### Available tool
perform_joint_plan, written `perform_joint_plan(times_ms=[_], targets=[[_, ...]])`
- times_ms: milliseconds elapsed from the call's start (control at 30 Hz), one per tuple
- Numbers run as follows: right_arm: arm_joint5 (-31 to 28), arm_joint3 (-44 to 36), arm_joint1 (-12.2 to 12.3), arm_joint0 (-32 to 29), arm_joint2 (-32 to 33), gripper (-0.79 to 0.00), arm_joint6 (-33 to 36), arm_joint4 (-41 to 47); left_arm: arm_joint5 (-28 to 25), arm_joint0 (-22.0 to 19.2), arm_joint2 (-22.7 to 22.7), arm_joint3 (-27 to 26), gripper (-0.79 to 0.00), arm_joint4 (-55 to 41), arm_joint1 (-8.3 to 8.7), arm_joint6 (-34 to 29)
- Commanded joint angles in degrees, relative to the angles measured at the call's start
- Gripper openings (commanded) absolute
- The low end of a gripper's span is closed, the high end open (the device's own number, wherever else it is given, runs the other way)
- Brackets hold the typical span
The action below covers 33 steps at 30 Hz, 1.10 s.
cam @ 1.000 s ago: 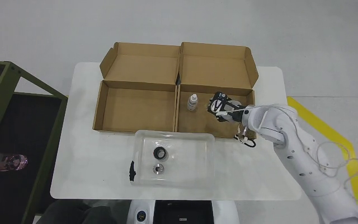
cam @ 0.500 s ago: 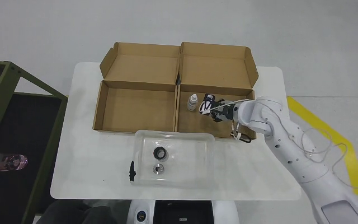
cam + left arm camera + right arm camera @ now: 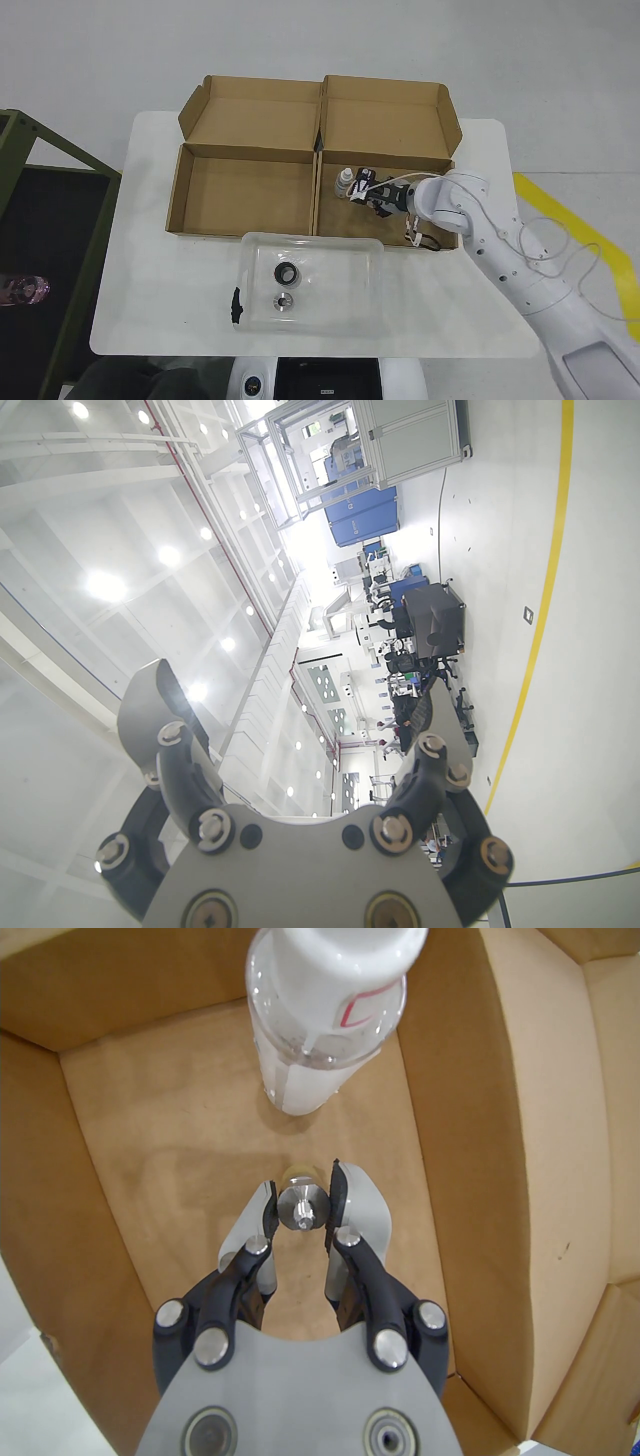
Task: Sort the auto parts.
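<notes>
Left pincer (image 3: 290, 685): released – two curved grey metal fingers with ribbed black pads stand wide apart, nothing between them; it faces a bright hall, away from the surface.
Clear tray (image 3: 340, 290): see-through plastic, rectangular with rounded corners, on the white surface (image 3: 160, 250) at the robot's edge.
Tray contents: a black ring (image 3: 288, 273) and, just nearer the robot, a silvery round piece (image 3: 284, 301); the two lie close but apart.
Tray edge: a small black piece (image 3: 237, 305) sits against the tray's left rim; what it is cannot be told.
Right pincer (image 3: 303, 1198) (image 3: 365, 187): opening around a metal fitting (image 3: 300, 1215), its black pads on either side.
Metal fitting: small, round-bodied, bright steel with a narrow tip at one end and a yellowish end beyond; being let go in the right box (image 3: 500, 1128) (image 3: 390, 225).
Bottle (image 3: 320, 1028) (image 3: 344, 181): clear plastic with a white cap and white label, upright in the right box just beyond the fitting, near the wall shared with the left box.
Left box (image 3: 240, 195): brown cardboard, shallow, lid flap folded back – it touches the right box side by side, just beyond the tray.
</notes>
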Motion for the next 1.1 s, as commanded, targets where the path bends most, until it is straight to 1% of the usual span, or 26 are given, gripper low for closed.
perform_joint_plan(times_ms=[0, 100, 267, 467, 767, 833, 867, 933, 1067], targets=[[0.02, 0.34, -0.19, 0.23, -0.26, -0.573, -0.12, -0.02, 0.00, 0.00, 0.00, 0.00, 0.000, 0.00, 0.00, 0.00], [0.39, 0.57, -0.39, 0.38, -0.01, -0.505, -0.87, 0.71, 0.00, 0.00, 0.00, 0.00, 0.000, 0.00, 0.00, 0.00], [0.61, -1.77, 0.10, -0.69, 2.48, -0.471, -1.43, 2.13, 0.00, 0.00, 0.00, 0.00, 0.000, 0.00, 0.00, 0.00], [-0.80, -7.60, 1.59, -4.77, 7.81, -0.459, -2.33, 5.69, 0.00, 0.00, 0.00, 0.00, 0.000, 0.00, 0.00, 0.00], [-2.58, -18.88, 3.96, -13.69, 17.04, -0.465, -5.40, 10.60, 0.00, 0.00, 0.00, 0.00, 0.000, 0.00, 0.00, 0.00], [-3.50, -20.89, 4.32, -15.26, 18.36, -0.459, -5.71, 11.56, 0.00, 0.00, 0.00, 0.00, 0.000, 0.00, 0.00, 0.00], [-3.71, -21.72, 4.47, -15.96, 18.89, -0.434, -5.74, 11.89, 0.00, 0.00, 0.00, 0.00, 0.000, 0.00, 0.00, 0.00], [-3.92, -23.80, 4.68, -17.23, 19.59, -0.416, -6.04, 12.39, 0.00, 0.00, 0.00, 0.00, 0.000, 0.00, 0.00, 0.00], [-4.53, -27.14, 4.93, -19.33, 19.80, -0.416, -6.42, 12.64, 0.00, 0.00, 0.00, 0.00, 0.000, 0.00, 0.00, 0.00]])
